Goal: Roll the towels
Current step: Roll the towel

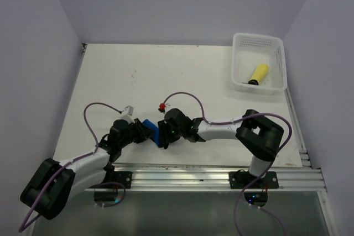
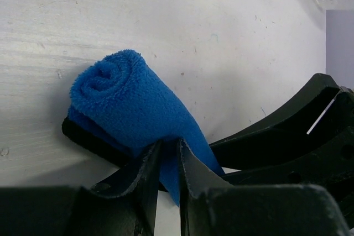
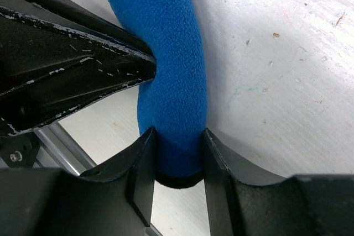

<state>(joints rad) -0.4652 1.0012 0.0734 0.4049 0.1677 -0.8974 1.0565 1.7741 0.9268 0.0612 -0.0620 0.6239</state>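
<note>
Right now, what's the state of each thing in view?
bright blue soft towel: rolled, clamped by both grippers
bright yellow soft towel: rolled, lying in the basket
white perforated plastic basket: upright, holds the yellow towel
left gripper: shut on the blue towel
right gripper: shut on the blue towel

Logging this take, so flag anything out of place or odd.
Nothing is spilled or broken. One oddity: the blue towel, rolled, is pinched by both the left gripper and the right gripper, and the roll bends between them in the right wrist view. The yellow towel lies rolled in the basket.
</note>
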